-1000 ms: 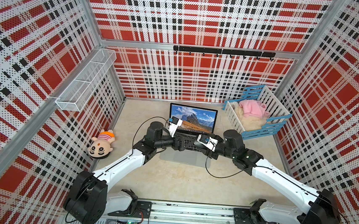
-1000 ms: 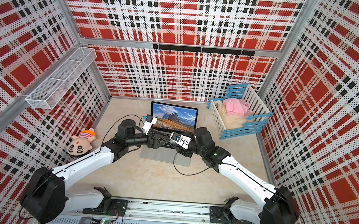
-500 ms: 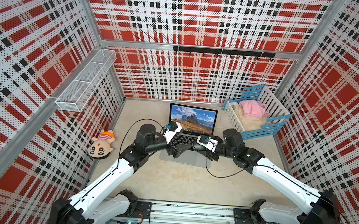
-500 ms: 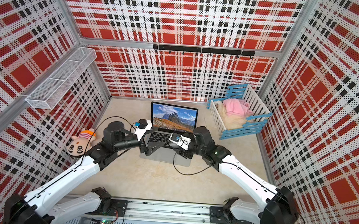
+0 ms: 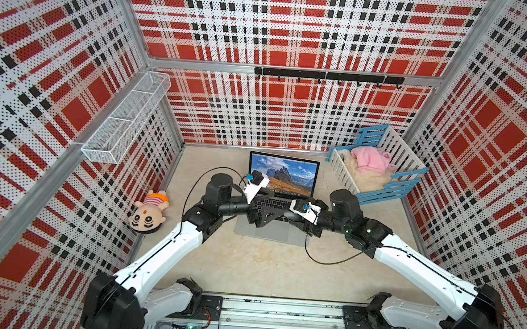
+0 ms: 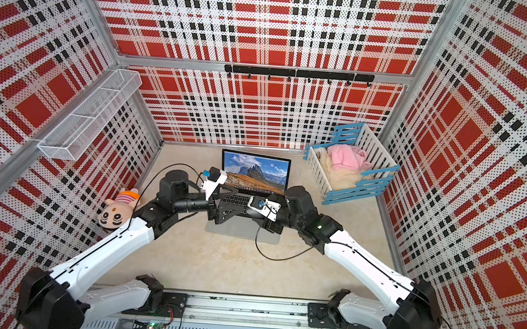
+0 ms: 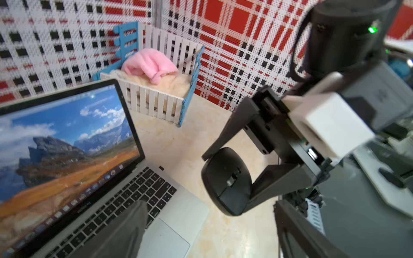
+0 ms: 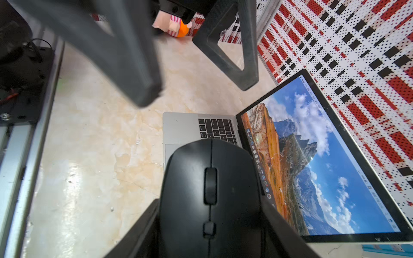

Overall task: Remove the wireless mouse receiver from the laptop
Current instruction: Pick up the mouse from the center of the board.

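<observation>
Op: Quick rundown, biggest first?

Ann: Beige marbled worktop (image 5: pixel 263 268), plaid walls all round. Your laptop (image 5: pixel 282 174) sits open at the back middle. Its screen is lit with a mountain scene and the keys face the arms. White-and-blue slatted crib (image 5: pixel 379 190) in the far right corner, near the laptop but apart from it. Pink cloth (image 5: pixel 370 157) lies on cream fleece inside.

Op: My end effectors?

Ann: Your left end effector (image 8: pixel 197 89) hangs over the laptop's keyboard. Its fingers (image 8: pixel 125 58) are spread wide with nothing between them, so it's released. Your right end effector (image 7: pixel 223 185) is clamped on the black mouse (image 8: pixel 210 192), one finger on each side. The mouse is off the worktop, tilted, close to the laptop's right edge. Its scroll wheel shows in the left wrist view.

Op: Anything else down there?

Ann: Plush doll (image 5: pixel 148 215), face up by the left wall, well apart from the laptop.

Op: And the receiver?

Ann: The receiver (image 7: pixel 161 167) is a tiny dark nub just beside the laptop's right edge, near the hinge, on the crib side. It's too small to tell whether it's seated in the port or lying loose on the worktop. Neither of your end effectors touches it. In both top views the arms cover that spot.
</observation>
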`<state>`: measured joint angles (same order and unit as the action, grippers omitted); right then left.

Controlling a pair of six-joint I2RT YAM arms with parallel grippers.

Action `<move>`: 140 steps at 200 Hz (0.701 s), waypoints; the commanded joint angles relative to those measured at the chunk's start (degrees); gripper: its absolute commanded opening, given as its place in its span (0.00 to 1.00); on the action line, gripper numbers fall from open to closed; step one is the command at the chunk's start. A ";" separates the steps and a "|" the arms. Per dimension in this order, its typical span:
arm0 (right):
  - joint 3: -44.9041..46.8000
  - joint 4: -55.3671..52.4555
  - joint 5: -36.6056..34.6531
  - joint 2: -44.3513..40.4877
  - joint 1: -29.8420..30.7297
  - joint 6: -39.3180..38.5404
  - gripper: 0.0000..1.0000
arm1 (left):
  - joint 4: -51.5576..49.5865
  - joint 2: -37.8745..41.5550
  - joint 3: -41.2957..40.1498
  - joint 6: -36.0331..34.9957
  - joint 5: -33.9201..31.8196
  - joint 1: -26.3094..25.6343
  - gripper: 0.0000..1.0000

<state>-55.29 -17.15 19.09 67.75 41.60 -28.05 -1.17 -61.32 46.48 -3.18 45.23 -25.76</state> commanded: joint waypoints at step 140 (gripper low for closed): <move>-16.68 -21.09 31.39 11.73 -0.11 7.42 0.59 | -3.15 19.93 -11.68 -61.10 -38.41 -21.57 0.73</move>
<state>-69.65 -34.68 46.39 77.87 41.12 -20.78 -0.75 -40.60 33.28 -59.24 5.41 -46.00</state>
